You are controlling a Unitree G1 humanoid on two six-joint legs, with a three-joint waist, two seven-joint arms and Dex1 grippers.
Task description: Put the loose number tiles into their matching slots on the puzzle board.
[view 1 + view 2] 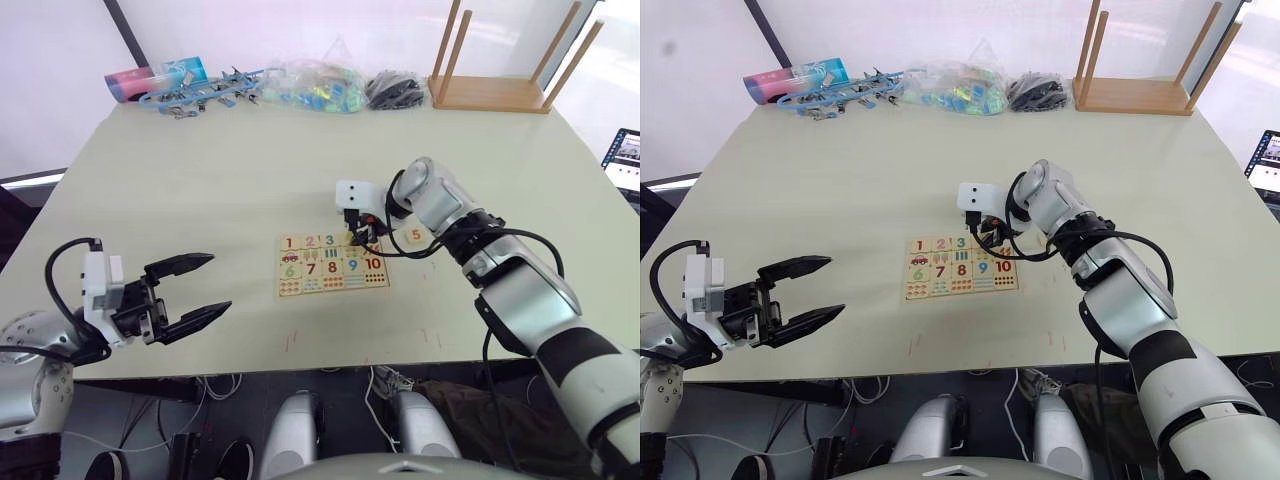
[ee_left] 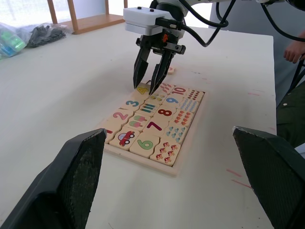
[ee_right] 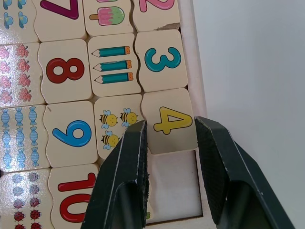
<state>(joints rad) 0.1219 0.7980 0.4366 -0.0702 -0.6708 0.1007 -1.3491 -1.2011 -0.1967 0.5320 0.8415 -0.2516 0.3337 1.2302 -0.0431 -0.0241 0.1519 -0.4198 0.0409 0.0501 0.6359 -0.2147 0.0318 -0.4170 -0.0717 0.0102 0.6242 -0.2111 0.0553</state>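
The puzzle board [image 1: 330, 268] lies flat near the table's middle. Tiles 1, 2 and 3 sit in its top row of slots. My right gripper [image 1: 356, 238] points down over the fourth slot. In the right wrist view its fingers [image 3: 126, 162] are opening around the yellow 4 tile [image 3: 169, 120], which lies slightly askew in that slot. The fifth slot [image 3: 174, 186] beside it is bare. The orange 5 tile [image 1: 415, 236] lies loose on the table just right of the board. My left gripper [image 1: 218, 283] hovers open and empty, well to the left of the board.
A wooden rack with upright dowels [image 1: 495, 92] stands at the far right. Plastic bags [image 1: 315, 85], a black bundle [image 1: 398, 90] and blue items [image 1: 200, 90] line the far edge. A laptop [image 1: 625, 160] sits at the right edge. A person's hand [image 2: 293, 50] shows beyond the table.
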